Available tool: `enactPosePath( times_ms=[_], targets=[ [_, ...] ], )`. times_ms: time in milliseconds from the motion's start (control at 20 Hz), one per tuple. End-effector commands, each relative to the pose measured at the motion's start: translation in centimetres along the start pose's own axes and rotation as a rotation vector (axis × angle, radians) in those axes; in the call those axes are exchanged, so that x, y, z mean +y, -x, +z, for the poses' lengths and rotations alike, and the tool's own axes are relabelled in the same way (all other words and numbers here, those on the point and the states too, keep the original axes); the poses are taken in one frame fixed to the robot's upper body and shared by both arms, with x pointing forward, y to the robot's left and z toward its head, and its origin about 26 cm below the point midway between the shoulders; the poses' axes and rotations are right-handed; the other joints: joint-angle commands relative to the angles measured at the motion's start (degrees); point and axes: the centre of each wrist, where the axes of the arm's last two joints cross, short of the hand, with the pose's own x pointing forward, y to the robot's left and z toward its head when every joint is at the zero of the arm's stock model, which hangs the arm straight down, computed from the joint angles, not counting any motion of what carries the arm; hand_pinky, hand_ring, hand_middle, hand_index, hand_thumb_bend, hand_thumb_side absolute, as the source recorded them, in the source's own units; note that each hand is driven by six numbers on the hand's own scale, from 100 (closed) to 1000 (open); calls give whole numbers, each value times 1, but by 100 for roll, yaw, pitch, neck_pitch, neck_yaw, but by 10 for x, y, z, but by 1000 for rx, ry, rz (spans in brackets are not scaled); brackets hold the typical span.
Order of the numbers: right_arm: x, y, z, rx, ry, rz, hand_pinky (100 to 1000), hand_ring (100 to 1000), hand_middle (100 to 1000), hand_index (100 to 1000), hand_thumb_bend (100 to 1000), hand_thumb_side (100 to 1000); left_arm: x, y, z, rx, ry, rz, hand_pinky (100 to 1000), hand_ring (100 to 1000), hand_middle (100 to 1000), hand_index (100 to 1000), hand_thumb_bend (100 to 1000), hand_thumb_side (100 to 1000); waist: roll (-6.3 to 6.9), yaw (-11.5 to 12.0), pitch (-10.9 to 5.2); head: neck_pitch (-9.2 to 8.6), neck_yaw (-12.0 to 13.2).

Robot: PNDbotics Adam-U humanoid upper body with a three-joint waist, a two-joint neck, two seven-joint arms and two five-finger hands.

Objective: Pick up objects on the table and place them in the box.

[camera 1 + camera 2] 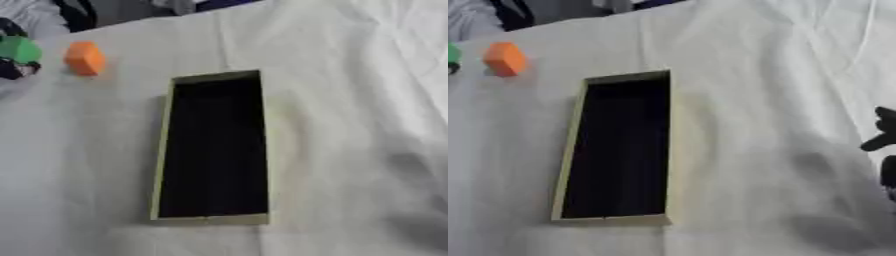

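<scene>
A wrinkled white cloth (pixel 350 100) covers the table.

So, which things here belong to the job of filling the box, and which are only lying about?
Belong to the job:
- box, dark inside
- orange block, far left of the box
- green object, in the left hand
- right hand, at the right edge

Only lying about:
- white cloth over the table

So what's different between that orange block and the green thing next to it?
The orange block stands free on the white cloth, touched by nothing; the green thing sits in the left hand at the picture's left edge. The orange one looks boxy, the green one rounder. Both lie outside the box.
</scene>
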Motion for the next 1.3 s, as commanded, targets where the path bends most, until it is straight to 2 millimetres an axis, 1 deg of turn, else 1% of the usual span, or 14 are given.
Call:
enactPosePath(
  times_ms=[50,200,250,400,450,500,550,650,800,950,1100,1300],
  targets=[
    [-5,-2,-1,-6,14,-3,868,906,536,862,100,713,36,-17,-2,-116,-83,-27,342,503,607,743,243,100,-78,53,-189,86,-111],
    [-5,-2,0,0,18,-14,868,905,537,862,100,708,45,-45,-5,-249,-104,-37,342,504,607,741,240,100,-111,110,-273,146,-180],
    [-5,-2,0,2,18,-18,868,905,538,862,100,705,47,-59,-6,-303,-106,-39,339,501,605,742,220,100,-120,125,-311,176,-192],
    [-5,-2,0,7,19,-33,868,905,539,861,100,699,49,-99,-7,-448,-106,-31,339,500,604,741,205,100,-143,156,-411,237,-248],
    [-5,-2,0,8,20,-38,868,905,539,861,100,696,49,-112,-6,-494,-107,-24,335,497,601,741,183,100,-150,159,-444,251,-284],
    [-6,-2,0,10,21,-42,868,905,540,861,100,694,48,-127,-5,-543,-108,-16,333,496,600,740,179,100,-157,163,-476,260,-329],
    [-6,-2,0,11,22,-47,868,904,540,861,100,692,47,-142,-3,-593,-107,-11,333,496,599,739,184,100,-162,166,-511,270,-375],
    [-6,-2,0,13,22,-56,868,904,541,861,100,695,47,-166,1,-674,-98,-17,336,499,602,735,216,100,-164,169,-564,285,-435],
    [-7,-2,0,17,23,-65,868,904,541,861,100,688,44,-197,7,-795,-71,-30,336,500,602,735,209,100,-155,172,-629,312,-471],
    [-8,-2,0,20,26,-70,868,904,541,861,100,684,43,-220,13,-879,-51,-40,340,504,606,731,240,100,-147,173,-672,380,-444],
    [-9,-2,0,22,31,-73,869,905,542,861,100,682,38,-240,18,-951,-44,-47,338,503,605,729,238,100,-144,191,-709,451,-428],
    [-10,-1,0,26,40,-81,868,904,544,861,100,682,27,-267,26,-1042,-30,-40,332,499,601,727,234,100,-171,236,-778,587,-425]
  ],
)
